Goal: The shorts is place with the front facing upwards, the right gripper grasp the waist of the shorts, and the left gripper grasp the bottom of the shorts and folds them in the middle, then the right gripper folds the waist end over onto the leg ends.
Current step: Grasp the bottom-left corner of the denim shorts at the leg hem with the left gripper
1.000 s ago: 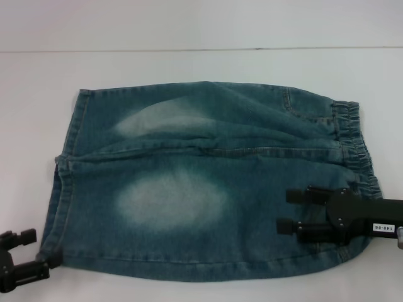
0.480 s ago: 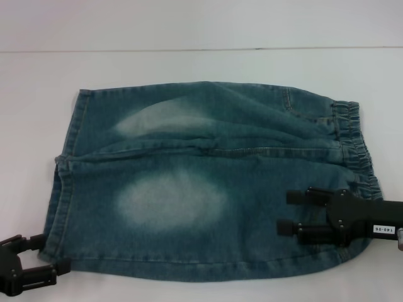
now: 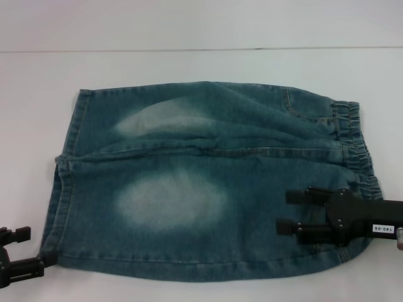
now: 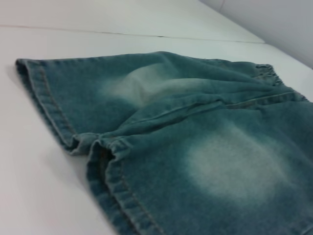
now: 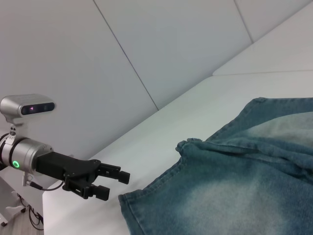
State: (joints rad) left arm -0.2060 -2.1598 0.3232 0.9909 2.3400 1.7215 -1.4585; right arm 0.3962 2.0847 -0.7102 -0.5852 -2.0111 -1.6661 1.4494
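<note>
Blue denim shorts (image 3: 201, 182) lie flat on the white table, elastic waist (image 3: 356, 145) to the right and leg hems (image 3: 63, 189) to the left. My right gripper (image 3: 284, 211) is open over the near part of the waist end, its two fingers pointing left across the fabric. At the near left corner of the shorts, my left gripper (image 3: 34, 250) is open just off the leg hem with nothing between its fingers. The right wrist view shows the left gripper (image 5: 115, 185) open beside the hem corner of the shorts (image 5: 244, 181). In the left wrist view, only the shorts (image 4: 195, 137) appear.
The white table (image 3: 189, 63) extends around the shorts on all sides. A pale wall (image 5: 161, 44) stands beyond the table's left edge in the right wrist view. A camera head (image 5: 27, 106) sits on the left arm.
The left gripper dipped toward the near hem corner, then drew back left and slightly up. The right gripper and the shorts have not moved.
</note>
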